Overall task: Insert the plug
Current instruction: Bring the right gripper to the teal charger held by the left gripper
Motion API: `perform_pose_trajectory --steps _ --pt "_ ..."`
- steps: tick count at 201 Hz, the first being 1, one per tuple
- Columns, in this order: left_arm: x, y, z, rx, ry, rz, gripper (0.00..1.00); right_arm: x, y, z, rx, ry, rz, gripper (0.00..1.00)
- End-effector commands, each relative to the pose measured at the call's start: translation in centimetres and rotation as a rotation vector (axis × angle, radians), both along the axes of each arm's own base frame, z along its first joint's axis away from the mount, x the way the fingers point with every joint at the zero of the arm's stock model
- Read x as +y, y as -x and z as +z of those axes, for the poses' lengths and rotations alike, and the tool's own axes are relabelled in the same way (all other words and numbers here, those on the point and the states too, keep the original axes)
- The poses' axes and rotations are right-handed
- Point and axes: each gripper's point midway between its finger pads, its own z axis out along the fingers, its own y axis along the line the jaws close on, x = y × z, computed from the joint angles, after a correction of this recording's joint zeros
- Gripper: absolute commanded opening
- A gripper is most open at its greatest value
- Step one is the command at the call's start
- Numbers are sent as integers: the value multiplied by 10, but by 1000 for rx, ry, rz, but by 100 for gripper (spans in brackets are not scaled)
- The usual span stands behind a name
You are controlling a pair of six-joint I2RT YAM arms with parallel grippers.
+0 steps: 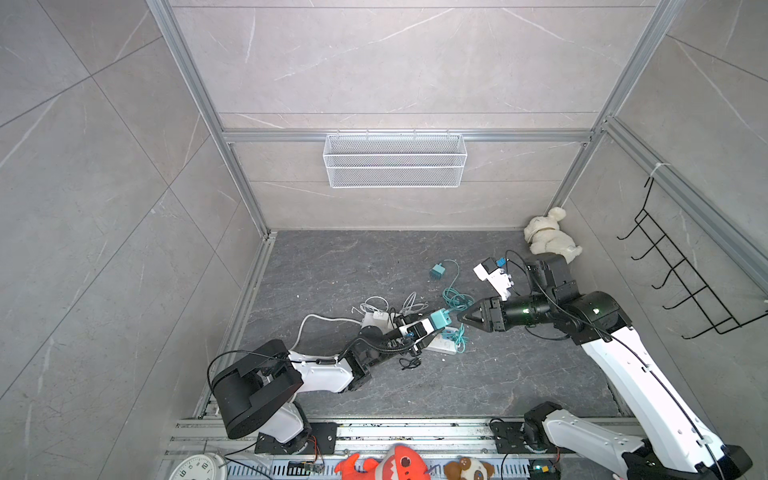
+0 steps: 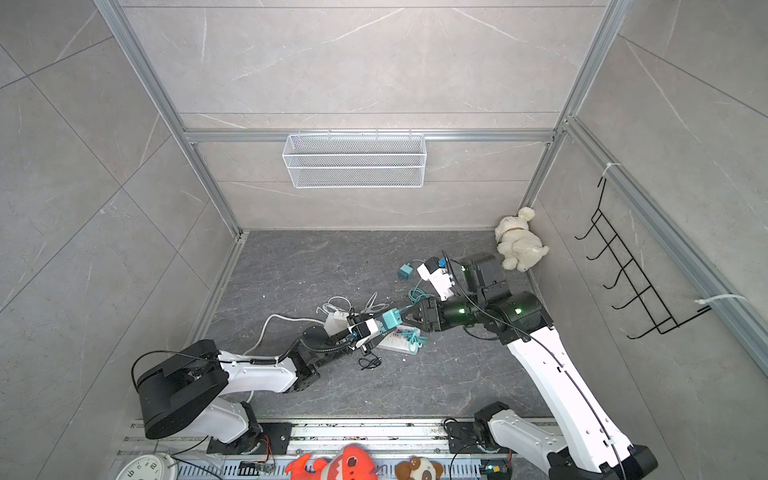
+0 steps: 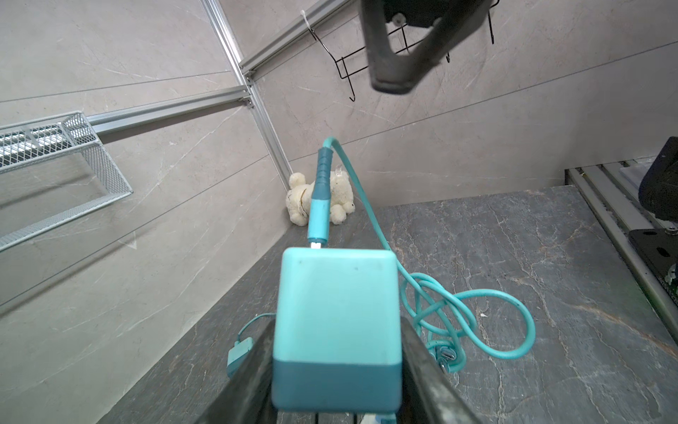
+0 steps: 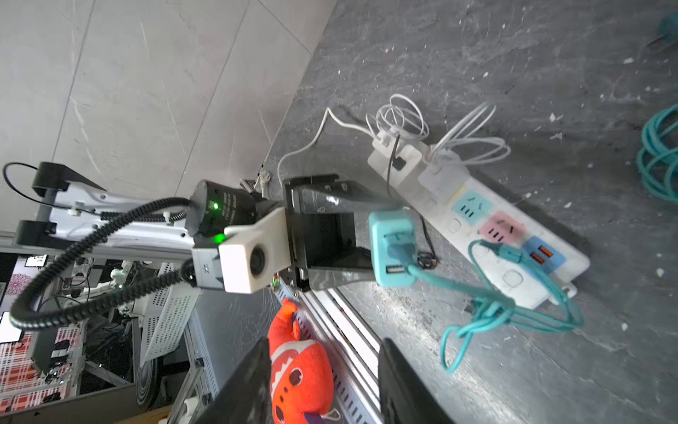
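The plug (image 3: 335,323), a small teal block, is clamped between the left jaws (image 4: 361,238) by its two flat sides, with its far end sticking out beyond their tips, in the air above the power strip (image 4: 488,235) that lies on the surface (image 1: 332,266). The right jaws (image 1: 462,318) stand partly apart and empty, just ahead of the block's cable face. It looks like a light, rigid plastic shell with smooth, rounded edges, so it could twist or slip under a push; a squeeze across the broad flat sides, close to the body's middle, seems safest. The teal cable (image 3: 370,220) leaves through a stiff connector (image 3: 318,216) and trails down in a loose knot, so it probably drags a little and should not be gripped. The prongs are hidden from every view.
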Motion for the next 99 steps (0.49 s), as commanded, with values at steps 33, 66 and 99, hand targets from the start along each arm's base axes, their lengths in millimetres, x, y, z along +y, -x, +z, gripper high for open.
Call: perform_pose_trajectory --steps 33,66,99 --pt "-3 5 42 -54 90 -8 7 -4 -5 -37 64 88 -11 43" --pt "-3 8 39 -59 79 -15 7 -2 -20 -51 73 126 -49 43" --pt "-3 14 39 -50 73 -34 7 8 -29 -56 69 136 -50 49"
